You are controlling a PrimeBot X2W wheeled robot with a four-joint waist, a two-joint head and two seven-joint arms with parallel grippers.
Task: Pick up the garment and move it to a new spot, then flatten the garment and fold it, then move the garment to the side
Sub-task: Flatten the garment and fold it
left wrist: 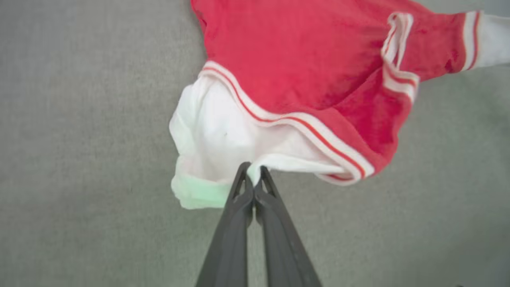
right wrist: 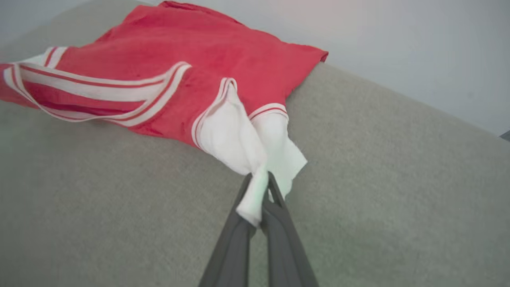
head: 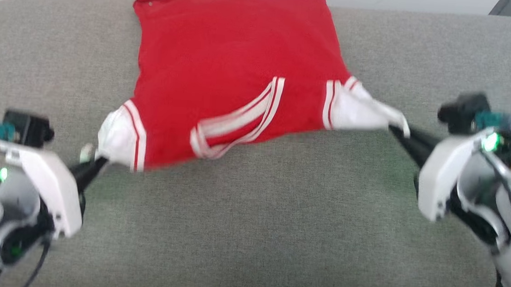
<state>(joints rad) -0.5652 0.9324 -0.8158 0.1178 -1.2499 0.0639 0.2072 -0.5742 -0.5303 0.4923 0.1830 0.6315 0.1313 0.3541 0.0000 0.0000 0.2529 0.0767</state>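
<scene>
**On the far middle of the surface: garment held at both near corners**

Far middle of the grey fabric surface (head: 250, 232): the garment (head: 224, 79), a red jersey, lies with its near side lifted and its far hem at the surface's far edge. No lettering shows on the upper side. A loop of striped trim (head: 239, 120), white and red, runs slantwise over the near part of the red cloth.

Left gripper (head: 99, 163): near the left edge, fingers pointing at the garment's near-left corner. The left wrist view shows the two dark fingers drawn together, with a fold of the white panel (left wrist: 215, 135) nipped between the tips. The cloth bunches just beyond the tips and is lifted.

Right gripper (head: 398, 131): near the right edge, fingers pointing at the near-right corner. The right wrist view shows the fingers clamped on a twisted strip of the white side panel (right wrist: 239, 139). The strip is pulled out to a point, and a small tail hangs past the tips.

The near edge of the garment runs between the two grips. A pale wall (right wrist: 398, 48) rises behind the far edge.
</scene>
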